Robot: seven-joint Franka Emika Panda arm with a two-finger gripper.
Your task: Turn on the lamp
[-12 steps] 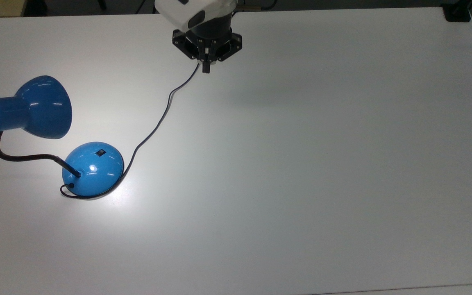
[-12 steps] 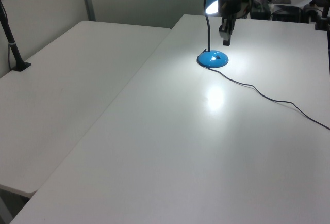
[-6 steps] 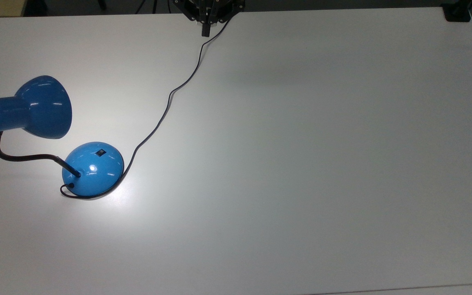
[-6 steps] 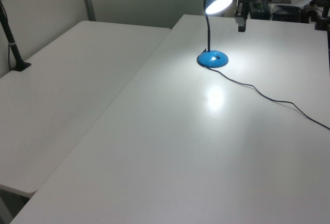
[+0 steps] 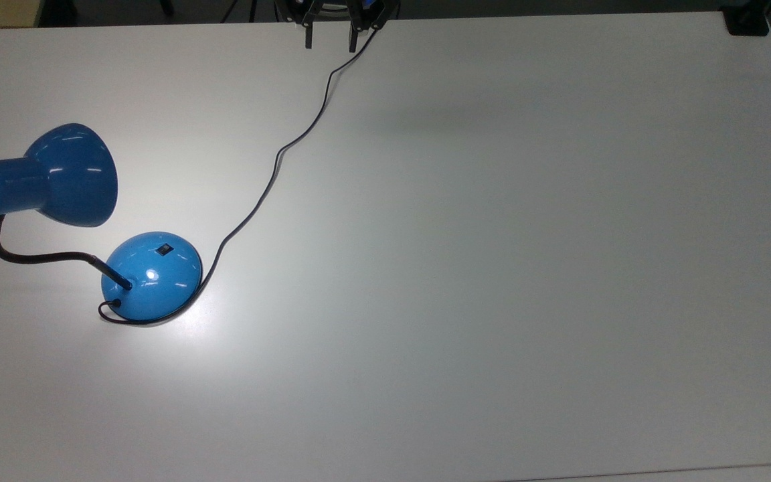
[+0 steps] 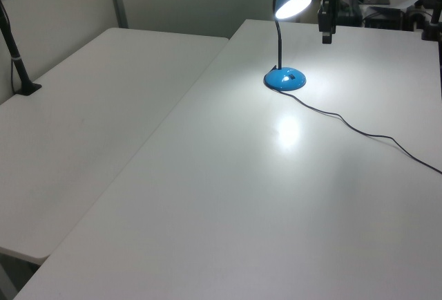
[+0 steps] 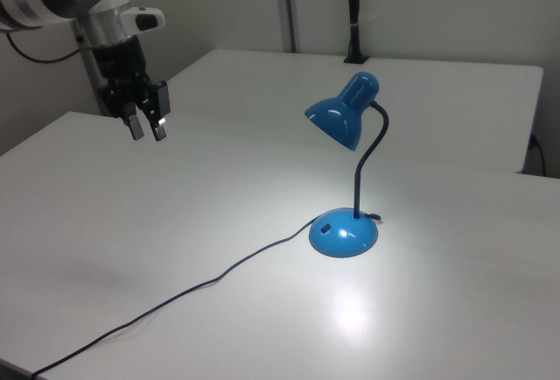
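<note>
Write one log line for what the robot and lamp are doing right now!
lamp: lit, bright patch on table | gripper: jaws open, empty, up off the table, away from lamp | cord: loose across table

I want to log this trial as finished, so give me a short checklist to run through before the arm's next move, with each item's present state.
1. Lamp lit: ok; its shade glows and a bright patch lies on the table.
2. Gripper clear of the lamp: ok; it hangs well apart from it.
3. Gripper holding nothing: ok; the fingers are open.
4. Base flat on the table: ok.
5. Cord free of the gripper: ok; in the top view it runs right under the fingers, but they are well above it.
</note>
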